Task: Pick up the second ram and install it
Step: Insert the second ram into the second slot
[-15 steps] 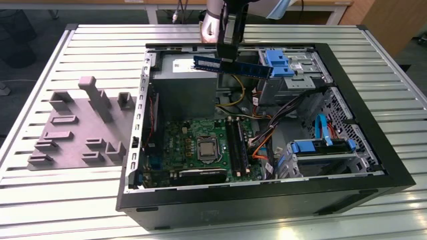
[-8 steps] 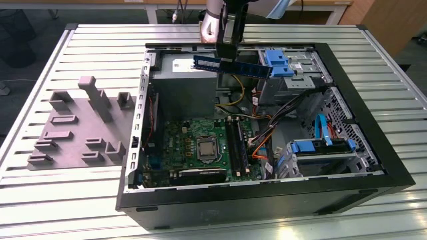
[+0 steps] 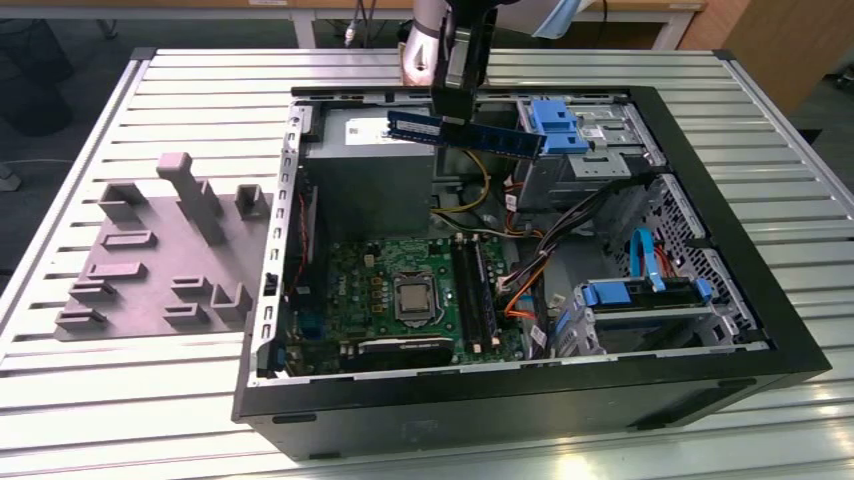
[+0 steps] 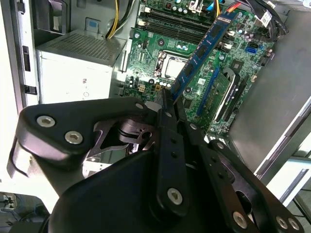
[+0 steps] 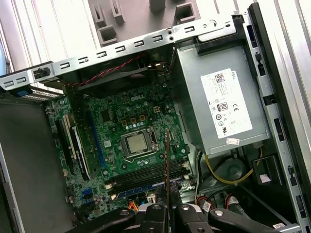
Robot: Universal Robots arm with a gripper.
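Pinching the second ram [image 3: 470, 133] between its 2 fingers [image 4: 169, 131], the gripper [image 3: 454, 120] holds it aloft over the open case [image 3: 534, 390] — above the motherboard — its clamped stretch hidden, the arm cut off overhead.

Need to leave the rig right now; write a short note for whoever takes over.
The gripper is shut on the memory stick.
The memory stick hangs in the air above the open computer case, clear of everything inside it.
Done: the stick is picked up.
Left: it is not yet seated in the slots of the motherboard.
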